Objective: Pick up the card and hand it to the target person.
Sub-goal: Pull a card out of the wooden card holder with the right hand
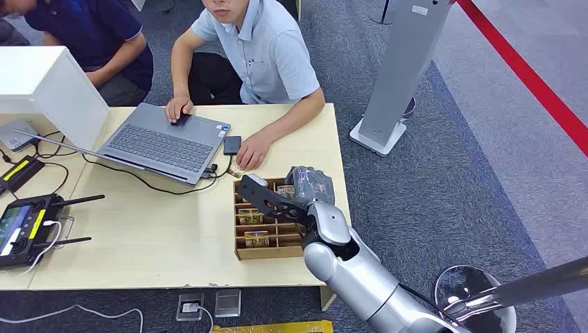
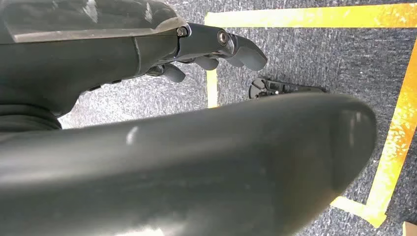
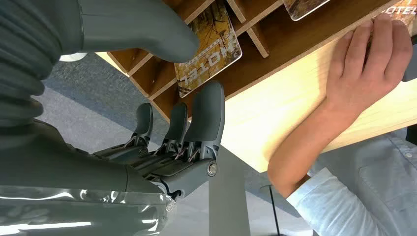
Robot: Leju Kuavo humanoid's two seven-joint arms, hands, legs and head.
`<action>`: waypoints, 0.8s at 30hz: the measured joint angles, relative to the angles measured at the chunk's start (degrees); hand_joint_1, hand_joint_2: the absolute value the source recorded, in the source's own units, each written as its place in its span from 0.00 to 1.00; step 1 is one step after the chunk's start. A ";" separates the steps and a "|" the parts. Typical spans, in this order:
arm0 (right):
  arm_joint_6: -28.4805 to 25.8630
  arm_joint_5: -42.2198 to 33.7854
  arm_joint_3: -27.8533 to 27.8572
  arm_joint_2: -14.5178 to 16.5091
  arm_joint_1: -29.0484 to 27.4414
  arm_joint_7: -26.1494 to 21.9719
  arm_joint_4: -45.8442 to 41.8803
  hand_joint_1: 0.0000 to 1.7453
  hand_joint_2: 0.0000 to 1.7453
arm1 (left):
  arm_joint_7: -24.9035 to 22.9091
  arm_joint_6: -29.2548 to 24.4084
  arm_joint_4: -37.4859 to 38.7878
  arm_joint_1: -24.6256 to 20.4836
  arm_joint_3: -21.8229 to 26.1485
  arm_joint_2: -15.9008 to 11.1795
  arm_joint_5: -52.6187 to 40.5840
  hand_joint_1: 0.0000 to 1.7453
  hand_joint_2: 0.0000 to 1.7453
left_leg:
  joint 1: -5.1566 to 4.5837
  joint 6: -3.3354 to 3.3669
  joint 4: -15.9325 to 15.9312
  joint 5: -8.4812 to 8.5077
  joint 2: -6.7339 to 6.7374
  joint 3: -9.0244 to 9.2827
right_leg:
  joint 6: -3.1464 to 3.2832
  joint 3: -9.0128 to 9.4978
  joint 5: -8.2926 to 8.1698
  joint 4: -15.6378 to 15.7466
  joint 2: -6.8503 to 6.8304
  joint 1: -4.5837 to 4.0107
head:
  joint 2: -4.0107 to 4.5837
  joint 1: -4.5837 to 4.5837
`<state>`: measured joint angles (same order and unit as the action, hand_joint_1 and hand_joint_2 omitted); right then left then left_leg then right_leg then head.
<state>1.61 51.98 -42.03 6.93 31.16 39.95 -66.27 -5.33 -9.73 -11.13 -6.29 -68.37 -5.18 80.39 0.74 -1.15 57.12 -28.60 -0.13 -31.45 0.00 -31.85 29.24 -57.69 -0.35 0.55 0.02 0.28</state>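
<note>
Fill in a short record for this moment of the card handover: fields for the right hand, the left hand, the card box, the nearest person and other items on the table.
right hand: over the box, fingers apart, holding nothing
left hand: hanging over grey carpet with yellow tape, fingers curled, holding nothing
wooden card box: divided into slots, at the table's right edge
hotel cards: several in the slots; one lies between thumb and fingers
person in light blue shirt: seated behind the table, one hand resting by the box
other items: laptop, phone, controller
</note>
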 joint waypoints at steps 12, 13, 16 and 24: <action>0.86 -0.33 0.00 0.00 -0.14 0.00 0.43 0.49 1.00 | -0.13 -0.09 0.00 0.00 -0.28 0.02 0.00 0.00 0.00 | 0.00 0.00 0.00 0.00 0.00 0.00 | 0.00 0.00 0.00 0.00 0.00 0.00 | 0.00 0.02; 0.91 -0.33 0.00 0.00 -0.18 0.00 0.44 0.48 1.00 | -0.13 -0.10 0.00 0.00 -0.31 0.02 0.00 0.00 0.00 | 0.00 0.00 0.00 0.00 0.00 0.00 | 0.00 0.00 0.00 0.00 0.00 0.00 | 0.00 0.02; 1.12 -0.35 0.02 0.00 -0.24 0.00 0.46 0.46 1.00 | -0.14 -0.11 0.00 -0.01 -0.36 0.03 0.00 0.00 0.00 | 0.00 0.00 0.00 0.00 0.00 0.00 | 0.00 0.00 0.00 0.00 0.00 0.00 | 0.00 0.01; 1.38 -0.85 0.02 0.00 -0.37 0.00 0.55 0.43 1.00 | -0.14 -0.11 0.00 0.00 -0.42 0.07 0.00 0.00 0.00 | 0.00 0.00 0.00 0.00 0.00 0.01 | 0.00 0.00 0.00 0.00 0.00 0.00 | 0.00 0.02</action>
<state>2.99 51.12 -42.01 6.93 30.79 39.95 -65.72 -5.47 -9.84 -11.13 -6.30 -68.78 -5.11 80.39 0.74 -1.15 57.12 -28.60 -0.12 -31.44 0.00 -31.85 29.24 -57.69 -0.35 0.55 0.02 0.30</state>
